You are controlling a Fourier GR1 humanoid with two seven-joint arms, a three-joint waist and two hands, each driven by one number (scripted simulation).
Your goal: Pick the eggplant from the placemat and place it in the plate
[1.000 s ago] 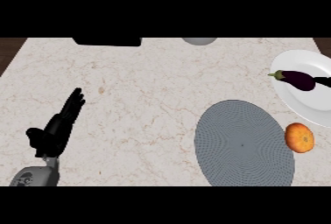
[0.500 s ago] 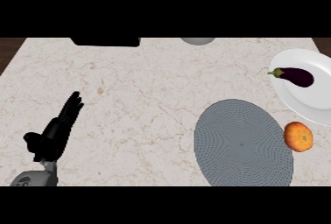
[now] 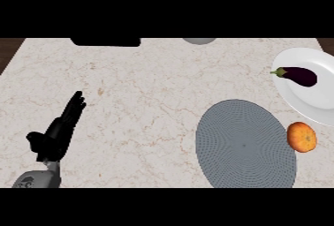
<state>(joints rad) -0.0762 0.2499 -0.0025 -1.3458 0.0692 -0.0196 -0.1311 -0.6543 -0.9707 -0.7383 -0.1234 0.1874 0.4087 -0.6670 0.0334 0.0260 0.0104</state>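
The eggplant (image 3: 299,76) lies on the plate (image 3: 306,103) at the desk's far right corner, long axis running left to right. My left hand (image 3: 57,132) rests released near the left edge, well apart; my right hand is out of view.

Eggplant (image 3: 299,75): dark purple, green stem end pointing left, lying flat inside the white plate (image 3: 301,99). Grey round placemat (image 3: 246,144): flat, just below-left of the plate.
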